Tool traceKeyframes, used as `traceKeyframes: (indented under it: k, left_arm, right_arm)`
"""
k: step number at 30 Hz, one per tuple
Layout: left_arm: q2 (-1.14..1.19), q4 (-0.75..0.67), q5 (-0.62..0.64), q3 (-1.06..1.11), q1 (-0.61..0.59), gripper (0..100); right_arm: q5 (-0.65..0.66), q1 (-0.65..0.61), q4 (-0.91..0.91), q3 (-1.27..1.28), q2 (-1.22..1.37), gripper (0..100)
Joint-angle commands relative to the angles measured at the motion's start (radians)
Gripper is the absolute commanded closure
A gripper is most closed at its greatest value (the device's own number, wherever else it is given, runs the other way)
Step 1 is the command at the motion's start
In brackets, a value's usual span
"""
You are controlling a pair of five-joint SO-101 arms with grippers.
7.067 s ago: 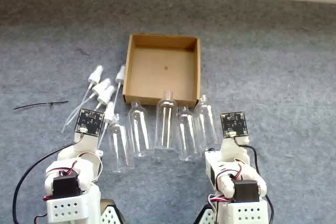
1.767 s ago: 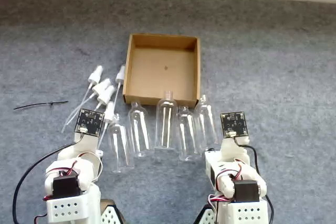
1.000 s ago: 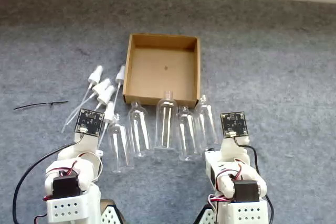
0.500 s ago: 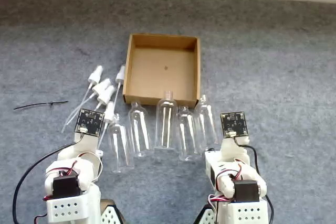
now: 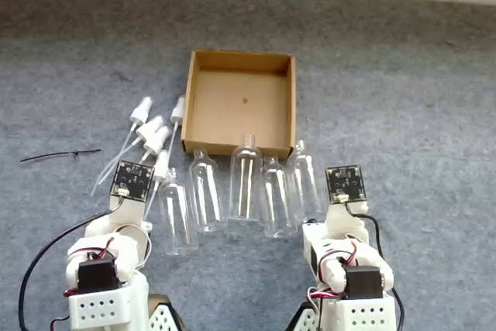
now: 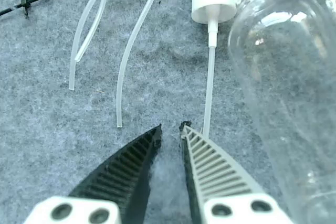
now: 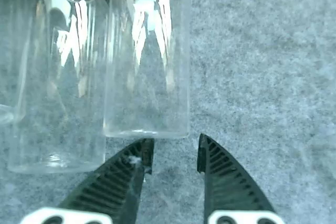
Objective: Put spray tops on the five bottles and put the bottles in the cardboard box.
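Grey mat (image 5: 403,98) — cardboard box (image 5: 240,102) beyond bottles (image 5: 246,180)

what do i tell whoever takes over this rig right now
Left end effector: slightly open, empty, low beside a spray top's dip tube.
Right end effector: open, empty, just short of the base of the end bottle.
Five bottles: uncapped, lying in a row on the near side of the cardboard box, which holds no bottles.
Spray tops: loose on the left arm's side of the box.
Done: nothing. Left: cap all five, box them.
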Motion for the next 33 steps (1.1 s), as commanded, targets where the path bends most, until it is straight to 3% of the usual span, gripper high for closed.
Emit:
traceKeyframes:
  k: [1, 13, 21, 25, 30, 33]
  left_arm:
    - [-0.010, 0.005, 0.003, 0.019, -0.010, 93]
    - [-0.010, 0.005, 0.008, 0.019, -0.007, 93]
    - [-0.010, 0.002, 0.005, 0.019, -0.004, 93]
    - [-0.010, -0.002, 0.005, 0.019, -0.010, 93]
    - [-0.010, -0.003, 0.003, 0.019, -0.010, 93]
    - [-0.010, -0.003, 0.003, 0.019, -0.010, 93]
  right_arm:
    - [0.009, 0.007, 0.005, 0.150, -0.007, 88.3]
    - [0.009, 0.021, -0.007, 0.147, -0.007, 87.9]
    - [0.011, 0.096, -0.180, 0.140, -0.007, 87.9]
    - [0.127, 0.150, -0.191, 0.068, -0.007, 87.9]
    - [0.267, 0.163, -0.012, -0.087, -0.005, 87.8]
    - [0.281, 0.165, -0.004, -0.170, 0.001, 87.8]
